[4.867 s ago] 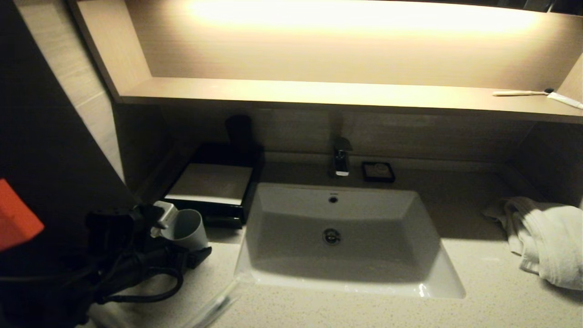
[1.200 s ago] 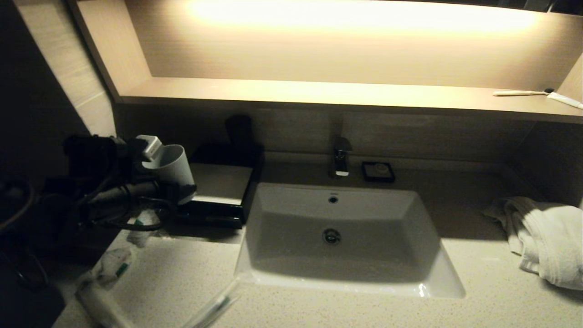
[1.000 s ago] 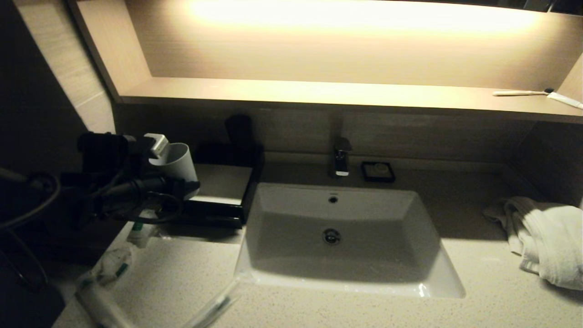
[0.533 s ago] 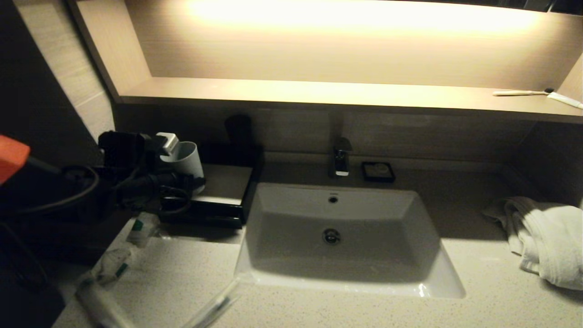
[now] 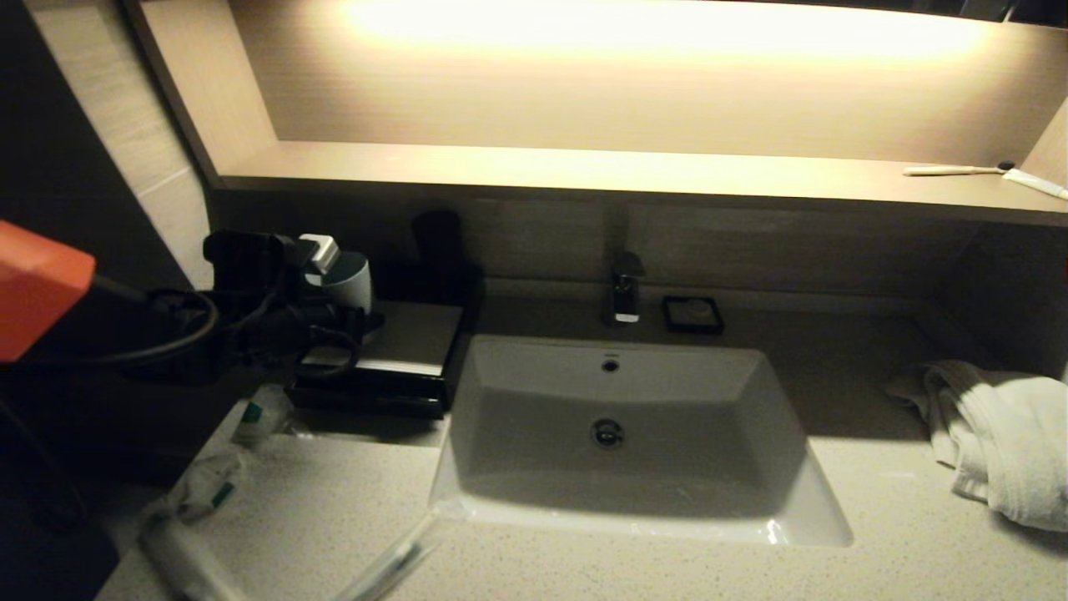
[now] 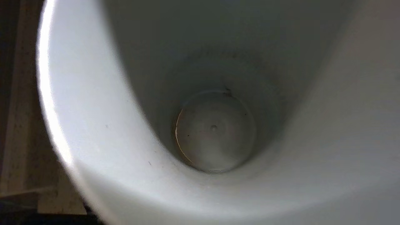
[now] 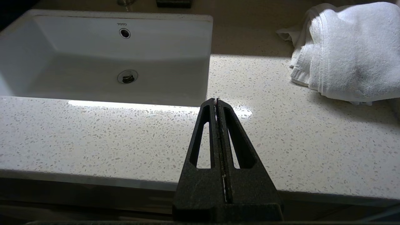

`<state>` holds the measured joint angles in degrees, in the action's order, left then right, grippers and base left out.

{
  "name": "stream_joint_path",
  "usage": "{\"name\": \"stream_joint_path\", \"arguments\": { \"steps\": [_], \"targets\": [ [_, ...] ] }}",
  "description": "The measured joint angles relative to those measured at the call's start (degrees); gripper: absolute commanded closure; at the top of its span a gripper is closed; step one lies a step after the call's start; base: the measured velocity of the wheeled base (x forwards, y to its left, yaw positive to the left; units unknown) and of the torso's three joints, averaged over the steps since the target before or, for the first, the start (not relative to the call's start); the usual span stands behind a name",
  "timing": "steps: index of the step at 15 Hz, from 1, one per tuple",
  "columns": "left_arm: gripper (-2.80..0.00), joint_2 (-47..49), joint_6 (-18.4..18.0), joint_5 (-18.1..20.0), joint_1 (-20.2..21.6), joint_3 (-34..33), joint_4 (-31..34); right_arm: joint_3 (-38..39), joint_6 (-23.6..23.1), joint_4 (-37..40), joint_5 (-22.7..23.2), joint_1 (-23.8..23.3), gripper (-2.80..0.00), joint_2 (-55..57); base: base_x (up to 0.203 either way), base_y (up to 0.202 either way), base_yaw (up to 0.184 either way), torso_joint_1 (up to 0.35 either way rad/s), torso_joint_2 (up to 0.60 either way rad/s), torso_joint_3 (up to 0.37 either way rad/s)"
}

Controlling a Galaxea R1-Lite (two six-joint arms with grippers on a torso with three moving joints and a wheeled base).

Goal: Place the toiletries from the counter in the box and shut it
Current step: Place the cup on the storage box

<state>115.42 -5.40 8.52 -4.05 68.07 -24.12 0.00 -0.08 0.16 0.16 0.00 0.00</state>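
a: warm light washes the wooden shelf (image 5: 584, 171) above a speckled beige tabletop (image 5: 876, 534) with a white sink (image 5: 617, 434) set in it.

b: what's on the far left?

a: the toiletries (image 5: 209, 488) lie on the tabletop's left end, small white sachets and tubes with green marks, plus a clear-wrapped toothbrush (image 5: 392, 568) near the front edge. above them the left pincer (image 5: 334, 280) is clenched around a pale cup (image 5: 346, 280), held over the left rear part of the box (image 5: 388, 355).

b: and the box itself?

a: black and glossy, with a pale top panel, it sits on the tabletop just left of the sink, against the back wall. i can't tell how far its front drawer is out. the left wrist camera looks straight down into the cup (image 6: 215, 131), which shows nothing inside.

b: further right?

a: a faucet (image 5: 626, 288) behind the sink, a small black soap dish (image 5: 692, 315) beside it, and a crumpled white towel (image 5: 993, 434) at the right end. the right pincer (image 7: 216, 103) hangs at the tabletop's front edge, its two fingers pressed together with nothing between them.
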Motion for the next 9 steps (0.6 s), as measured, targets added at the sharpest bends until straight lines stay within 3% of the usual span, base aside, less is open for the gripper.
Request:
{"name": "stream_joint_path", "arguments": {
  "steps": [9],
  "targets": [
    [0.00, 5.26, 0.03, -1.52, -0.20, 9.57, 1.76, 0.00, 0.01, 0.01, -0.01, 0.00, 0.00, 0.00, 0.000, 0.000, 0.000, 0.000, 0.00, 0.000]
  ]
}}
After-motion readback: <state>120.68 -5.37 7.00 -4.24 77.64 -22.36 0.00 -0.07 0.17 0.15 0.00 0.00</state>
